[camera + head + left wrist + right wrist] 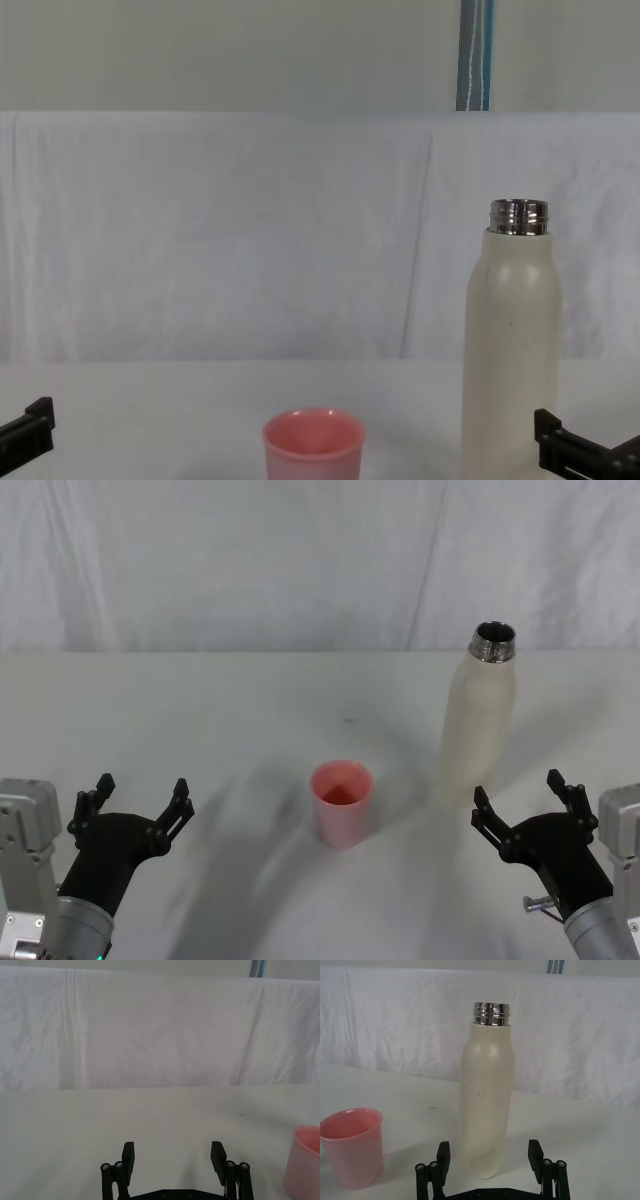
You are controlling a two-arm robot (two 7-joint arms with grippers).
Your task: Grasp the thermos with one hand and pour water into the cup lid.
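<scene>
The cream-white thermos (480, 715) stands upright and uncapped at the right of the table, its steel neck open; it shows too in the right wrist view (486, 1095) and chest view (512, 335). The pink cup lid (342, 802) (313, 445) stands upright at the table's middle, left of the thermos (352, 1145) (304, 1162). My right gripper (522, 802) hovers open just in front of the thermos, its fingers (443, 1156) straddling the bottle's base line without touching. My left gripper (141, 802) is open at the front left, holding nothing (173, 1156).
The table is white and smooth and a white draped backdrop (300, 560) rises behind it. A small dark speck (348, 720) lies on the table behind the cup lid. Free room lies between the two grippers and at the left.
</scene>
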